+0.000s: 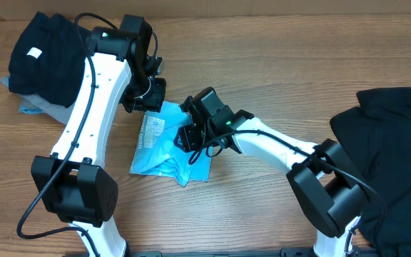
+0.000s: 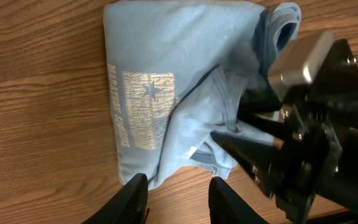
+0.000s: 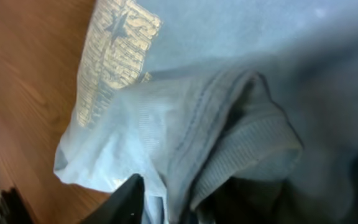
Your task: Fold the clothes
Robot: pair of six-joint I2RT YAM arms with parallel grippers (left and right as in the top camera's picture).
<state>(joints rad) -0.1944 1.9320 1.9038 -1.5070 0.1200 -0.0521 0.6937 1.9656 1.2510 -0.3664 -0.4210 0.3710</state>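
Observation:
The clothes in play are a light blue T-shirt (image 1: 164, 146), lying partly folded and bunched at mid-table with its pale chest print facing up (image 2: 146, 109). My right gripper (image 1: 190, 137) sits on the shirt's right side, closing on a raised fold by the ribbed collar (image 3: 241, 140). Blue fabric fills the space between its jaws (image 3: 185, 193). My left gripper (image 1: 149, 106) hovers at the shirt's far edge, open (image 2: 179, 182). Only bare wood and a shirt corner show between its fingers (image 2: 134, 198). In the left wrist view the right gripper (image 2: 232, 134) is closing on the fabric.
A black garment pile (image 1: 45, 53) lies over a grey piece at the far left corner. More black clothes (image 1: 394, 135) are heaped at the right edge. The wooden table (image 1: 277, 78) shows between them.

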